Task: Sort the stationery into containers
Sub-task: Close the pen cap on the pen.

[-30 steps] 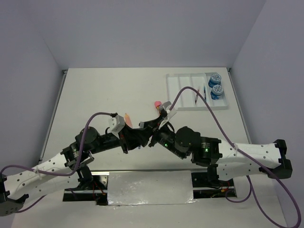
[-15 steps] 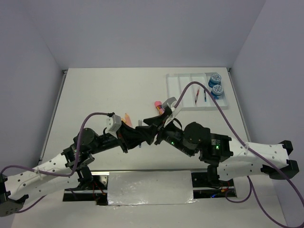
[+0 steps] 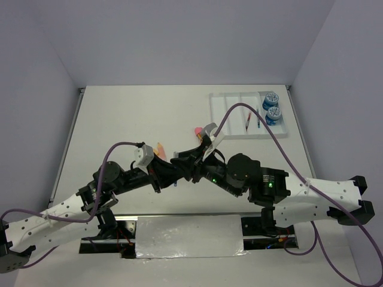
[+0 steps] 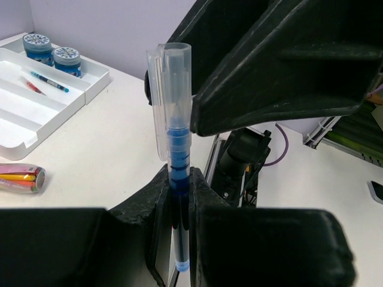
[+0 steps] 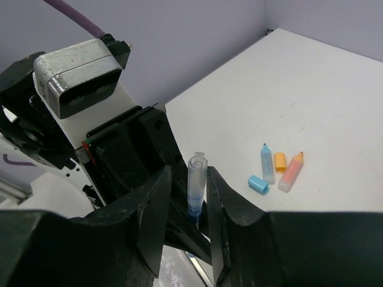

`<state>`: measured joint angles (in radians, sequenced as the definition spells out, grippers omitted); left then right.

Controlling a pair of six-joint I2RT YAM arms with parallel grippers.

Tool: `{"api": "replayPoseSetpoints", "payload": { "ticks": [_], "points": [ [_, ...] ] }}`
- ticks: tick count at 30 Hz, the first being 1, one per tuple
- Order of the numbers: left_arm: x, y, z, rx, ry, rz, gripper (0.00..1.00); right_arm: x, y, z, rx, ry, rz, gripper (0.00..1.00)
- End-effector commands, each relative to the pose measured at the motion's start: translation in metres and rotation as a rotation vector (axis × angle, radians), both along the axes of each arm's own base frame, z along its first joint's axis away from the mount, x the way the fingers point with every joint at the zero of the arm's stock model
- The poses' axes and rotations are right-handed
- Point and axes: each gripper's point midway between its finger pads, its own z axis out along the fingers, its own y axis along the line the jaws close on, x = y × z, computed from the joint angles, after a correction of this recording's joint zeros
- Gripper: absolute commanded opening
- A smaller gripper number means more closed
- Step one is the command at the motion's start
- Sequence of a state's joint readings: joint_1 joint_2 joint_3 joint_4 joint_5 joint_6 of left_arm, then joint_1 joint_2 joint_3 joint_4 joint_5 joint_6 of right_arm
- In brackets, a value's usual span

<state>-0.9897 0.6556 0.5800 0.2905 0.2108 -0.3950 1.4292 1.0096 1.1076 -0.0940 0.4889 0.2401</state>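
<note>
- The left gripper (image 4: 179, 200) has its fingers (image 4: 157, 206) clamped low on the blue pen (image 4: 177, 119), which stands upright with its cap uppermost.
- The right gripper (image 5: 190, 182) has its fingers apart, straddling the pen's capped end.
- The tray (image 3: 225, 112) lies well apart, on the right arm's side.

The arms (image 3: 54, 215) wear white shells with black joints. Purple cables (image 3: 263, 134) trail behind the matte black fingers (image 5: 143, 221), beside a grey camera block (image 5: 78, 78). Small green lights (image 3: 261, 185) glow.
</note>
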Motion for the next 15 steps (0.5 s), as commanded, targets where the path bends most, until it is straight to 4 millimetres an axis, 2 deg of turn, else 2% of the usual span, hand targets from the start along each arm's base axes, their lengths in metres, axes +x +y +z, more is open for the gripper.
{"api": "replayPoseSetpoints", "payload": {
  "ticks": [1,5,6,8,9,10,13,15],
  "points": [
    [-0.002,0.005,0.033,-0.066,-0.063,0.009,0.0,-0.002,0.0,0.019,0.038,-0.013,0.006,0.36],
    [-0.003,0.005,0.036,-0.074,-0.068,0.003,0.0,0.0,-0.001,0.018,0.034,-0.016,-0.003,0.25],
    [-0.004,0.006,0.038,-0.076,-0.07,-0.002,0.0,0.0,0.0,0.017,0.033,-0.017,-0.005,0.1],
    [-0.004,0.006,0.038,-0.073,-0.066,-0.001,0.01,0.001,-0.002,0.02,0.041,-0.022,-0.011,0.0],
    [-0.004,0.006,0.037,-0.071,-0.067,0.001,0.05,0.001,-0.004,0.022,0.049,-0.025,-0.014,0.0],
    [-0.004,0.006,0.037,-0.073,-0.062,0.002,0.14,0.002,-0.005,0.023,0.051,-0.026,-0.019,0.0],
    [-0.004,0.006,0.034,-0.069,-0.06,0.002,0.19,0.003,-0.01,0.033,0.081,-0.034,-0.029,0.0],
    [-0.004,0.004,0.031,-0.061,-0.056,-0.004,0.28,0.003,-0.013,0.038,0.094,-0.038,-0.034,0.0]
  ]
}}
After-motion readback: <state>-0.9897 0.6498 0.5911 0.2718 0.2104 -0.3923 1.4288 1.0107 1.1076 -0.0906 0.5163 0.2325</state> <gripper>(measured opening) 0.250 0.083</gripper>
